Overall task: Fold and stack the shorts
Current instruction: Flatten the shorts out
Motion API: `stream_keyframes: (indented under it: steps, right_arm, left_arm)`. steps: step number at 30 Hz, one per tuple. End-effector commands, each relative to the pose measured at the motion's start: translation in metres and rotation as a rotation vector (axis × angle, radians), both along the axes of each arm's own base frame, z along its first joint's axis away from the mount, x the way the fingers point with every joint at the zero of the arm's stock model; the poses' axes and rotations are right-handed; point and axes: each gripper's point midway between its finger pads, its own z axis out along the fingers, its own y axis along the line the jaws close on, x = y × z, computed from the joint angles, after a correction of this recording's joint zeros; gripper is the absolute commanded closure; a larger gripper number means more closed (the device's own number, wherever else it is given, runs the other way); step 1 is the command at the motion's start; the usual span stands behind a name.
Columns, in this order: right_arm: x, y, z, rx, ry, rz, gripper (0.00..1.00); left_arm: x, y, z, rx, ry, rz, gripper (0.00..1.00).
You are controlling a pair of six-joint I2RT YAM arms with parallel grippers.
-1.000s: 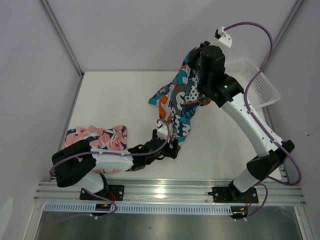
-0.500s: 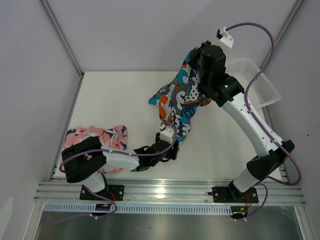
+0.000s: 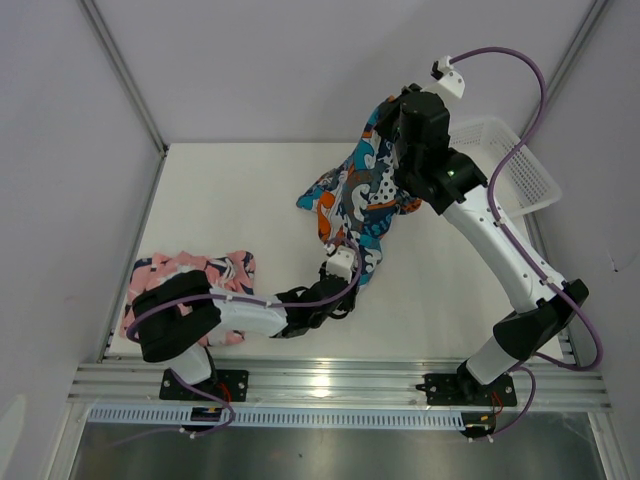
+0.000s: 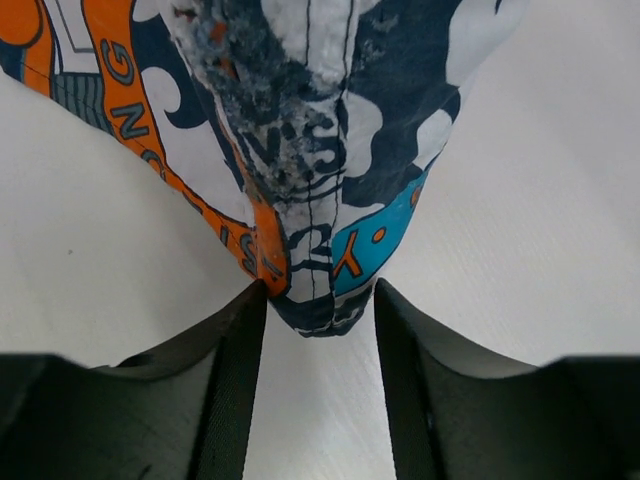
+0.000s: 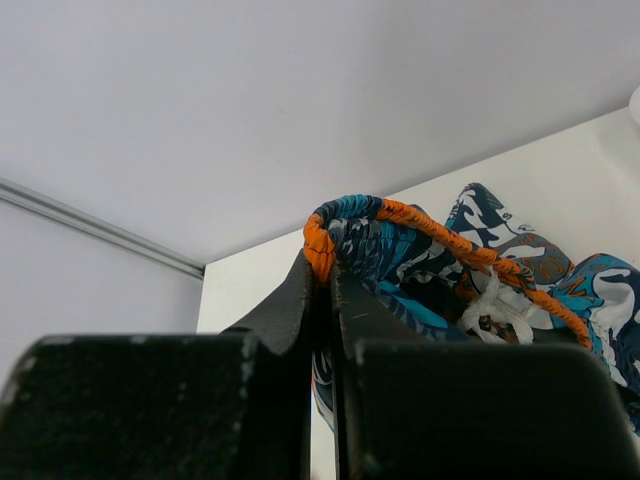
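You have free passage over the far-left corner of the table (image 3: 230, 200). The hanging shorts (image 3: 350, 205) block the middle, the basket (image 3: 535, 185) fills the far-right corner, and the pink shorts (image 3: 200, 268) the near-left.

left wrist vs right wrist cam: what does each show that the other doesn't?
Left wrist only: the left gripper, jaws apart, flanking the hanging bottom tip of the patterned shorts. Right wrist only: the right gripper shut on the orange-and-teal waistband, the white drawstring, and the wall behind. Both: the same patterned shorts and the white table.
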Motion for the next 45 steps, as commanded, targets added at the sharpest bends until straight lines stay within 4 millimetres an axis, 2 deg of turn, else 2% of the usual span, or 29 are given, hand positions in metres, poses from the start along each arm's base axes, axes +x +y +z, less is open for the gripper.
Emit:
stream_keyframes:
  steps: [1, 6, 9, 10, 13, 15, 16, 17, 18, 19, 20, 21, 22, 24, 25, 26, 27, 29, 31, 32, 34, 36, 37, 39, 40, 42, 43, 44, 45]
  right_arm:
    - [-0.003, -0.007, 0.017, 0.046, -0.042, -0.011, 1.00]
    - [-0.003, -0.011, 0.019, 0.056, -0.044, -0.018, 1.00]
    - [-0.003, -0.014, 0.019, 0.058, -0.043, -0.021, 1.00]
    - [-0.003, -0.017, 0.019, 0.058, -0.041, -0.023, 1.00]
    - [-0.004, -0.028, 0.021, 0.063, -0.042, -0.036, 1.00]
    - [-0.005, -0.037, 0.019, 0.057, -0.039, -0.050, 1.00]
    - [-0.005, -0.050, 0.021, 0.054, -0.039, -0.074, 1.00]
    - [-0.004, -0.056, 0.019, 0.044, -0.032, -0.088, 1.00]
    - [-0.003, -0.064, 0.020, 0.039, -0.030, -0.105, 1.00]
    - [-0.002, -0.072, 0.012, 0.022, 0.005, -0.130, 1.00]
    - [0.001, -0.087, 0.011, 0.035, 0.016, -0.179, 1.00]
    - [0.001, -0.100, 0.015, 0.043, 0.014, -0.226, 1.00]
    - [0.002, -0.109, 0.008, 0.045, 0.043, -0.252, 1.00]
    - [0.004, -0.138, 0.007, 0.133, 0.062, -0.323, 1.00]
    - [0.001, -0.145, 0.003, 0.154, 0.091, -0.333, 1.00]
    - [-0.004, -0.152, 0.006, 0.188, 0.091, -0.345, 1.00]
    - [-0.004, -0.167, 0.007, 0.253, 0.092, -0.379, 1.00]
    - [-0.010, -0.168, 0.004, 0.309, 0.126, -0.335, 1.00]
    - [-0.023, -0.169, 0.015, 0.370, 0.123, -0.288, 1.00]
    - [-0.028, -0.168, 0.020, 0.379, 0.115, -0.273, 1.00]
    - [-0.051, -0.168, 0.038, 0.403, 0.080, -0.243, 1.00]
    - [-0.068, -0.166, 0.051, 0.421, 0.053, -0.204, 1.00]
    - [-0.088, -0.168, 0.065, 0.438, 0.015, -0.186, 1.00]
    - [-0.109, -0.168, 0.077, 0.456, -0.017, -0.164, 1.00]
    - [-0.131, -0.172, 0.089, 0.470, -0.057, -0.151, 1.00]
    - [-0.154, -0.173, 0.098, 0.496, -0.088, -0.127, 1.00]
    - [-0.163, -0.173, 0.097, 0.505, -0.095, -0.116, 1.00]
    - [-0.186, -0.175, 0.107, 0.529, -0.140, -0.096, 1.00]
    - [-0.197, -0.175, 0.109, 0.543, -0.152, -0.080, 1.00]
  left_arm:
    - [0.004, -0.013, 0.006, -0.029, -0.010, -0.007, 0.52]
    - [0.002, -0.013, -0.006, -0.014, 0.009, -0.005, 0.56]
    - [0.004, -0.012, -0.012, 0.001, 0.012, 0.009, 0.72]
    - [0.005, -0.009, -0.015, 0.022, 0.013, 0.017, 0.83]
    - [0.015, -0.002, -0.008, 0.050, -0.001, 0.049, 0.99]
    - [0.014, 0.000, 0.006, 0.025, -0.011, 0.022, 1.00]
    - [0.017, 0.004, 0.013, 0.025, -0.021, 0.012, 1.00]
    - [0.017, 0.007, 0.032, -0.007, -0.041, 0.001, 1.00]
    - [0.017, 0.009, 0.042, -0.012, -0.055, -0.015, 1.00]
    - [0.015, 0.012, 0.050, -0.002, -0.038, -0.052, 1.00]
    - [0.013, 0.014, 0.061, 0.013, -0.039, -0.098, 1.00]
    - [0.012, 0.020, 0.089, -0.010, -0.057, -0.114, 1.00]
    - [0.015, 0.027, 0.114, 0.014, -0.055, -0.107, 1.00]
    - [0.016, 0.049, 0.142, 0.069, -0.090, -0.069, 1.00]
    - [0.014, 0.062, 0.189, 0.035, -0.132, -0.045, 1.00]
    - [0.016, 0.075, 0.204, 0.040, -0.156, -0.004, 1.00]
    - [0.015, 0.083, 0.230, 0.011, -0.183, 0.017, 1.00]
    - [0.010, 0.116, 0.269, -0.031, -0.224, 0.082, 1.00]
    - [0.006, 0.148, 0.303, -0.077, -0.259, 0.146, 1.00]
    - [0.003, 0.160, 0.334, -0.130, -0.302, 0.167, 1.00]
    - [0.001, 0.181, 0.351, -0.139, -0.333, 0.209, 1.00]
    - [-0.008, 0.202, 0.392, -0.185, -0.407, 0.237, 1.00]
    - [-0.012, 0.206, 0.399, -0.185, -0.420, 0.238, 1.00]
    - [-0.024, 0.224, 0.436, -0.244, -0.475, 0.247, 1.00]
    - [-0.032, 0.231, 0.450, -0.270, -0.489, 0.243, 1.00]
    - [-0.045, 0.240, 0.466, -0.323, -0.513, 0.219, 1.00]
    - [-0.057, 0.246, 0.481, -0.375, -0.534, 0.196, 1.00]
    - [-0.062, 0.249, 0.485, -0.391, -0.541, 0.184, 1.00]
    - [-0.070, 0.255, 0.490, -0.416, -0.551, 0.174, 1.00]
